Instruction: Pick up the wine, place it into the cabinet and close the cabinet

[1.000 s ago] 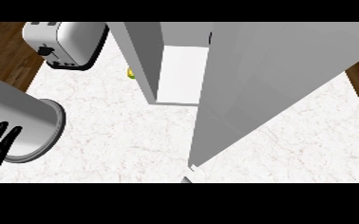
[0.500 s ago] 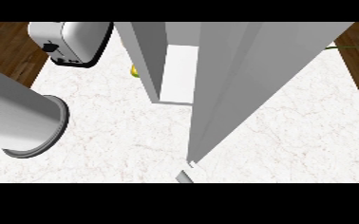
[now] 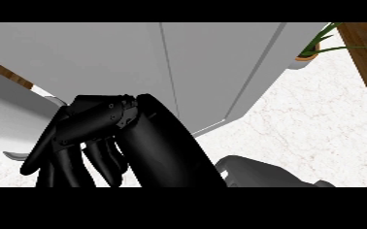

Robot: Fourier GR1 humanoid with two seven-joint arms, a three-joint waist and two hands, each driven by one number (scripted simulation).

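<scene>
The white cabinet (image 3: 208, 63) fills the upper half of the head view, and one of its doors looks partly open with a thin seam between them. The wine is not visible anywhere. My right hand (image 3: 86, 136) hangs large and black at the lower left, in front of the cabinet's left door, fingers (image 3: 72, 165) relaxed, pointing down and holding nothing. A broad black part (image 3: 175, 145) runs from the cabinet front down to a grey forearm (image 3: 258, 172) at the bottom. It seems to belong to my right hand too.
White marble counter (image 3: 308, 126) shows to the right of the cabinet. A potted plant (image 3: 314, 48) stands at the far right behind the cabinet's corner. Wooden floor (image 3: 356, 39) lies beyond the counter's right edge.
The cabinet's wide-open door has swung partly shut, hiding the interior. The toaster has left the view. A black hand now fills the lower left, close to the camera.
</scene>
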